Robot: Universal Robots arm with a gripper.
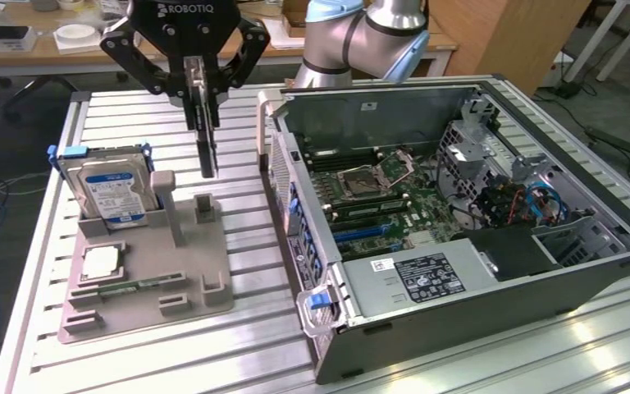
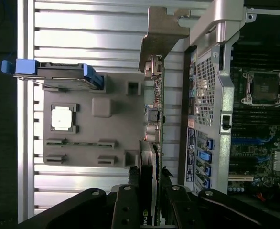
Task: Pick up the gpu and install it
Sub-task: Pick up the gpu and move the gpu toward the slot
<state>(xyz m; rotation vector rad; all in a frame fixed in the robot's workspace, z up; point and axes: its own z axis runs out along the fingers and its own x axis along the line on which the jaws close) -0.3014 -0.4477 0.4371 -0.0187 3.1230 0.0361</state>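
Note:
My gripper (image 1: 203, 89) is shut on the gpu (image 1: 207, 139), a thin dark card that hangs edge-down in the air above the grey holder tray (image 1: 189, 283). From the wrist the gpu (image 2: 153, 119) appears edge-on, its silvery end bracket (image 2: 165, 28) at the far end, clamped between the black fingers (image 2: 128, 200). The card hangs between the tray's posts and the open computer case (image 1: 479, 271), clear of both. The case lies on its side with the motherboard (image 1: 386, 197) exposed.
On the tray (image 2: 82, 143) a hard drive (image 1: 112, 187) with a blue-white label stands in a blue bracket, beside a CPU chip (image 1: 101, 261) and a green memory strip (image 1: 131, 287). The case's rear wall (image 2: 208, 95) is close beside the card. A desk (image 1: 30, 49) stands behind.

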